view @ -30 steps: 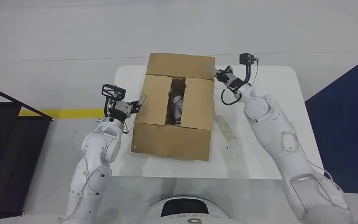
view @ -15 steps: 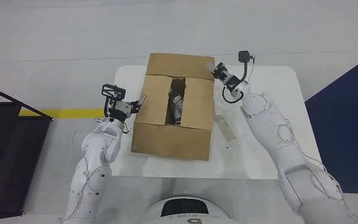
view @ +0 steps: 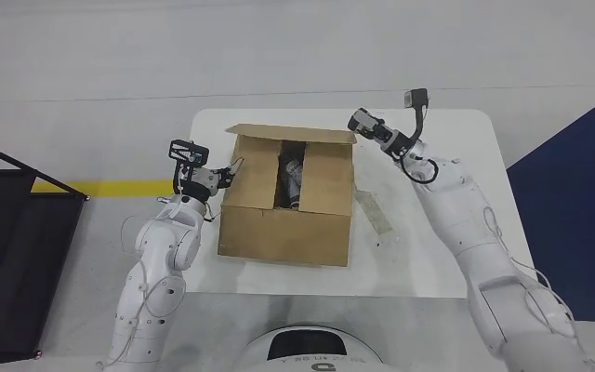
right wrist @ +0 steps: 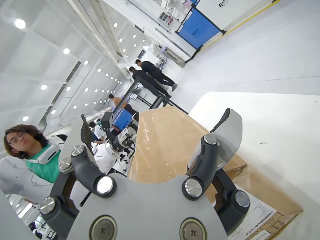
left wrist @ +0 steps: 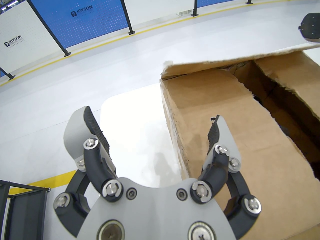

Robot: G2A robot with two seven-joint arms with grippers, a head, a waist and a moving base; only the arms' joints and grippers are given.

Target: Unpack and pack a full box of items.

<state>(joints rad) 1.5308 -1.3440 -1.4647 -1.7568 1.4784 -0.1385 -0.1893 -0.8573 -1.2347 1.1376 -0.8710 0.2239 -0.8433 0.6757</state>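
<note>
The step in hand looks like closing the flaps, so work your right gripper [right wrist: 157, 121] against the taped far flap [right wrist: 160, 141] and fold it on past upright, over the opening; push near the hinge line rather than the free corner, or the card may bend and the whole box may slide. That gripper is spread wide and holds nothing, poised at the far right corner of the brown cardboard box [view: 284, 232]; whether a finger touches the flap I cannot tell. Your left gripper [left wrist: 152, 123] is likewise wide open and empty, one fingertip over the left side flap [left wrist: 250, 151], the other out over the white surface [view: 428, 251]; you could use it to steady that side. The box stands about mid-surface, with dark items [view: 292, 177] showing through the gap between the side flaps; a clear plastic wrapper [view: 374, 210] lies just beside its right wall.
</note>
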